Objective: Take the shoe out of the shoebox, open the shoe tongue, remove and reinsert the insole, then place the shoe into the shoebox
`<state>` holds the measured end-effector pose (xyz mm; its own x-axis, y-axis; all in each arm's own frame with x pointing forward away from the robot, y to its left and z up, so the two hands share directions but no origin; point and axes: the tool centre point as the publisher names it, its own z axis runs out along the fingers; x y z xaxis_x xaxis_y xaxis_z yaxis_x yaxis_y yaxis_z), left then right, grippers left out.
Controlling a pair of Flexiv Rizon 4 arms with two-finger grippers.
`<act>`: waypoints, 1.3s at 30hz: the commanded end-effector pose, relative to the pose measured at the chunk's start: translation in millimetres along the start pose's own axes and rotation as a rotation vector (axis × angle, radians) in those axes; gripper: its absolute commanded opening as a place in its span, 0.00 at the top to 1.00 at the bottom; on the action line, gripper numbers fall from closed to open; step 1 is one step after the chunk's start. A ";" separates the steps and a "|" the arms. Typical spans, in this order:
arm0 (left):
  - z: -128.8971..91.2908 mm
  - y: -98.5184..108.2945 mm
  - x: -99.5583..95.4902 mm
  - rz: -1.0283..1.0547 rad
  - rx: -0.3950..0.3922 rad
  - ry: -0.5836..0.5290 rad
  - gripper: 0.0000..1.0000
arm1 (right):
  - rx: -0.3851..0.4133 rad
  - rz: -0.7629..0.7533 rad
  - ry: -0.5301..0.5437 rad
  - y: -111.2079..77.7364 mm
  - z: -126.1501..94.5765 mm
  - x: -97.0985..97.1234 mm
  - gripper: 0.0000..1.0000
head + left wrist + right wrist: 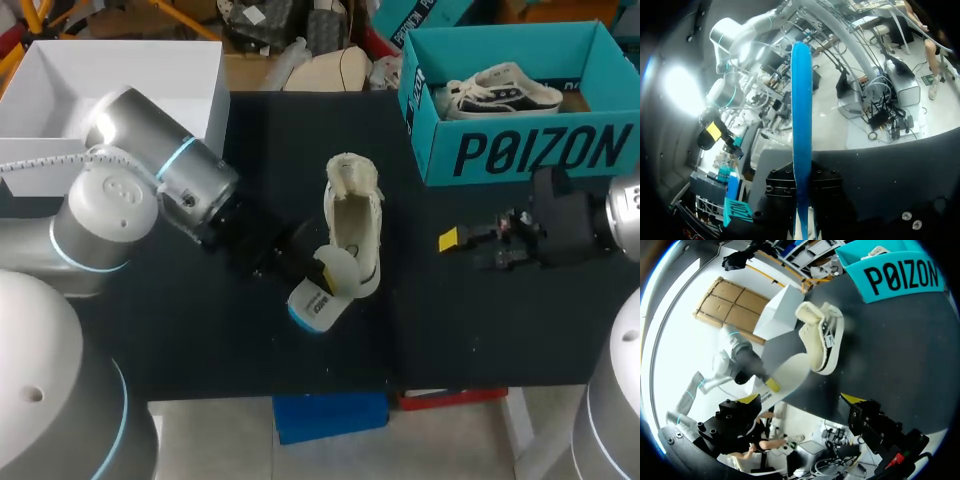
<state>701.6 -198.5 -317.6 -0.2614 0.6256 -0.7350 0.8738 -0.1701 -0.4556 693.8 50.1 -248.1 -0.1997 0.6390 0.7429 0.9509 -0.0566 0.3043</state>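
— Where is the shoe?

— The cream fabric shoe (pixel 352 215) (pixel 822 337) lies in the middle of the black bench (pixel 450 330), outside the teal cardboard shoebox (pixel 520 150) (pixel 900 275). That box stands at the far right of the bench with a second white-and-dark sneaker (pixel 500 92) inside it.

— And the insole?

— The white foam insole with a blue underside (pixel 318 305) (pixel 801 100) (pixel 790 371) is in the left gripper (pixel 322 280) (pixel 801 185), whose fingers press on it from both sides. From the left wrist it shows edge-on, a blue strip rising between them. Its far end reaches the shoe's heel; I cannot tell whether it sits inside.

— The other arm?

— The right gripper (pixel 450 240) (pixel 801 399) hovers over the bench beside the shoe and in front of the shoebox, its fingers spread wide around nothing.

— Anything else?

— A white open box (pixel 120 75) (pixel 777 315) at the far left, behind the left arm.
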 end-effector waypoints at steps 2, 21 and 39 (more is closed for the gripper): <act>11.6 26.6 -8.9 -0.008 0.047 0.059 1.00 | 0.002 0.001 -0.001 0.8 0.7 0.4 0.00; 16.5 103.4 -18.5 -0.008 -0.024 0.108 1.00 | 0.002 0.001 -0.001 0.8 0.7 0.4 0.00; 5.2 131.0 -17.0 -0.022 -0.116 0.077 0.35 | 0.002 0.001 -0.001 0.8 0.7 0.4 0.00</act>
<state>823.9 -240.1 -374.9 -0.2555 0.6852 -0.6820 0.9055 -0.0776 -0.4172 694.5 50.5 -248.3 -0.1999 0.6381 0.7435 0.9510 -0.0562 0.3040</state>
